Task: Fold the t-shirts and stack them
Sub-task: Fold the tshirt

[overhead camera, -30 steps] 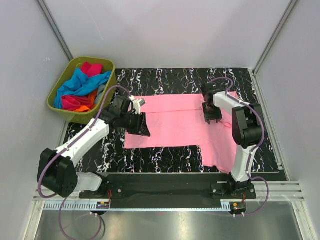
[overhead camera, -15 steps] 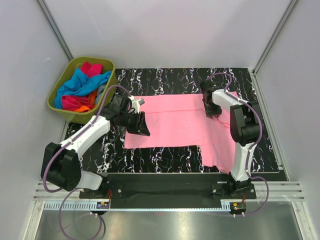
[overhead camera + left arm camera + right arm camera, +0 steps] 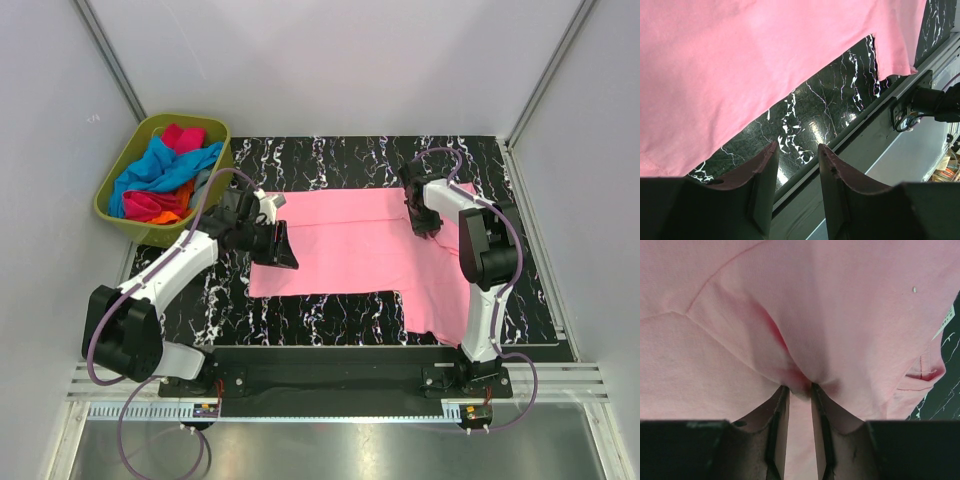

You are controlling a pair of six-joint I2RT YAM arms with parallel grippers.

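A light pink t-shirt (image 3: 350,250) lies spread flat on the black marbled table (image 3: 330,152). My right gripper (image 3: 421,220) is on the shirt's far right part. In the right wrist view it (image 3: 797,386) is closing on a raised fold of the pink cloth (image 3: 840,300). My left gripper (image 3: 282,252) hovers at the shirt's left edge. In the left wrist view it (image 3: 797,148) is open and empty, with the shirt's hem (image 3: 765,65) beyond the fingertips. Blue (image 3: 160,168), magenta (image 3: 183,135), orange (image 3: 168,216) and grey (image 3: 203,181) shirts lie piled in the bin.
The olive-green bin (image 3: 190,118) stands off the table's far left corner. White walls close in the back and both sides. A metal rail (image 3: 330,362) with the arm bases runs along the near edge. Bare marbled table shows along the far edge and at the near left.
My right gripper has moved a little toward the far edge, and is now closing on the pink cloth. My left gripper has shifted only slightly and stays open.
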